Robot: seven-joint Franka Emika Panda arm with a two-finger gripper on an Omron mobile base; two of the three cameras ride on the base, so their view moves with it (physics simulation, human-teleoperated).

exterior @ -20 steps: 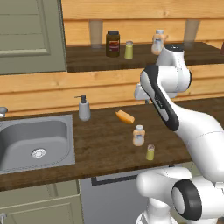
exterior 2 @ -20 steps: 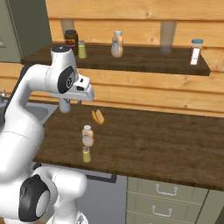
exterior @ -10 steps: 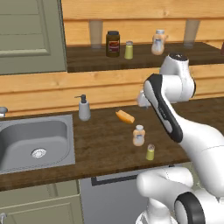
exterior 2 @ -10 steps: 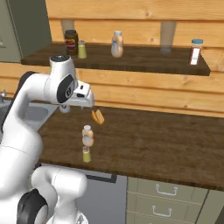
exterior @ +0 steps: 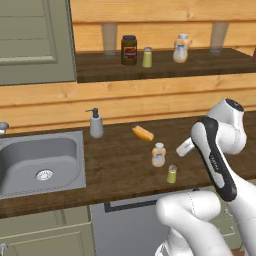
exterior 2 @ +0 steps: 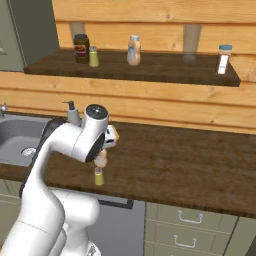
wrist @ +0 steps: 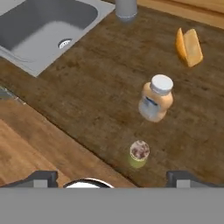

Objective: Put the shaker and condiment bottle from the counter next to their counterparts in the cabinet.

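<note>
The shaker stands upright on the dark wood counter, also seen near the front edge. Just behind it stands the condiment bottle, half hidden by my arm in the right base view. My gripper hovers above and in front of the shaker, open, its fingertips wide apart with nothing between them. In the cabinet, the twin shaker and twin bottle stand on the shelf.
An orange wedge block lies behind the bottle. A grey soap dispenser stands beside the sink. A dark brown jar stands left of the twin shaker. A blue-capped bottle stands at the shelf's right end.
My arm has swung right and down from the wall toward the counter's front. The hand now looks down on the shaker and bottle, which have not moved.
</note>
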